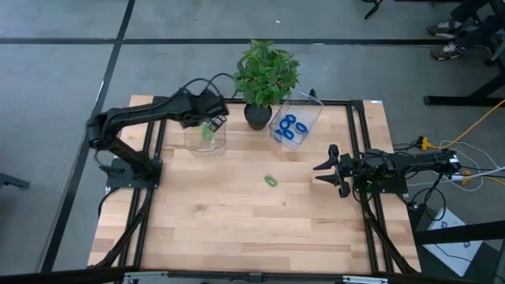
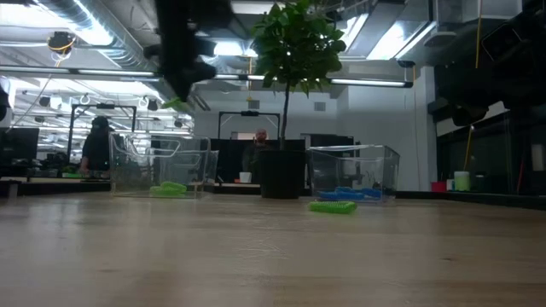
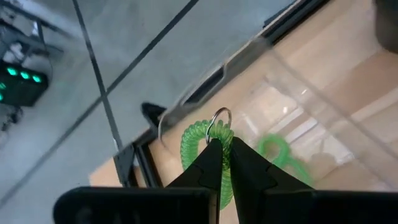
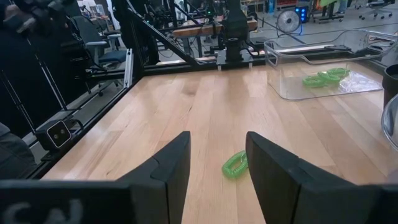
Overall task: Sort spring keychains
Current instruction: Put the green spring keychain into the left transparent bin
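Observation:
My left gripper (image 1: 209,123) hovers over the left clear bin (image 1: 205,140), shut on a light green spring keychain (image 3: 200,144). More green keychains (image 2: 168,188) lie on that bin's floor. The right clear bin (image 1: 296,126) holds several blue keychains (image 1: 290,128). One green keychain (image 1: 271,181) lies flat on the bare wood at mid-table. My right gripper (image 1: 318,173) waits open near the table's right side, its fingers pointing toward that loose keychain (image 4: 235,165) without touching it. My left gripper pinches the green keychain's coil (image 3: 214,138) between its two fingers, just below the metal ring (image 3: 221,116). The fingers come from above, pointing down. The keychain is lifted clear, above the left bin's opening.
A leafy potted plant (image 1: 264,79) stands at the far edge between the two bins. Black frame rails (image 1: 359,134) run along the table's sides. Open wood (image 1: 237,221) stretches toward the near edge. People sit in the room beyond the table (image 2: 98,145).

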You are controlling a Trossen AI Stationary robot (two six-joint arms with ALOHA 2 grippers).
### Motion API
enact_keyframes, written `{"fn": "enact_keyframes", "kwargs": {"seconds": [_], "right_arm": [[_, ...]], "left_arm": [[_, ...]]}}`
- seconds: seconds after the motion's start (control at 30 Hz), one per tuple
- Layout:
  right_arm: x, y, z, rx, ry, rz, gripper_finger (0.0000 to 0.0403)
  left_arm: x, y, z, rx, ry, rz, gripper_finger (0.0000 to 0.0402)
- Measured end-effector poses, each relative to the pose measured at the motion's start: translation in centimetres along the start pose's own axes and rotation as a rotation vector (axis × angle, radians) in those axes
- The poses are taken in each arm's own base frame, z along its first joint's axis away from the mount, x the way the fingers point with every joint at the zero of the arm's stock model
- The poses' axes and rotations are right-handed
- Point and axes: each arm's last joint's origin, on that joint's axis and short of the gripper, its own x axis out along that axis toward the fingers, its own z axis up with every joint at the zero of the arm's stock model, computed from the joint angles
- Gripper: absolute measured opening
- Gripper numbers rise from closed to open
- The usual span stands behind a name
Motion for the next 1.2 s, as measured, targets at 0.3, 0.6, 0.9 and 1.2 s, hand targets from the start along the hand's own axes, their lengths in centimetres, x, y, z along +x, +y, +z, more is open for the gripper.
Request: {"fn": "enact_keyframes", "kwargs": {"seconds": [0.3,0.6,0.9,1.2], "right_arm": [[0.0,0.0,0.0,0.0,0.0,0.0,0.0154],[0.0,0.0,0.0,0.0,0.0,0.0,0.0154],[0.0,0.0,0.0,0.0,0.0,0.0,0.0154],[0.0,0.0,0.0,0.0,0.0,0.0,0.0154]], "left_arm": [[1.0,2.1,-5.8,-0.247,-0.1,-0.148,0.0015],[2.5,1.3,-7.3,-0.351,-0.196,-0.256,0.0015],[3.8,1.2,-7.2,-0.372,-0.247,-0.3,0.0015],[4.6,2.1,-6.8,-0.389,-0.235,-0.297,0.0025]]}}
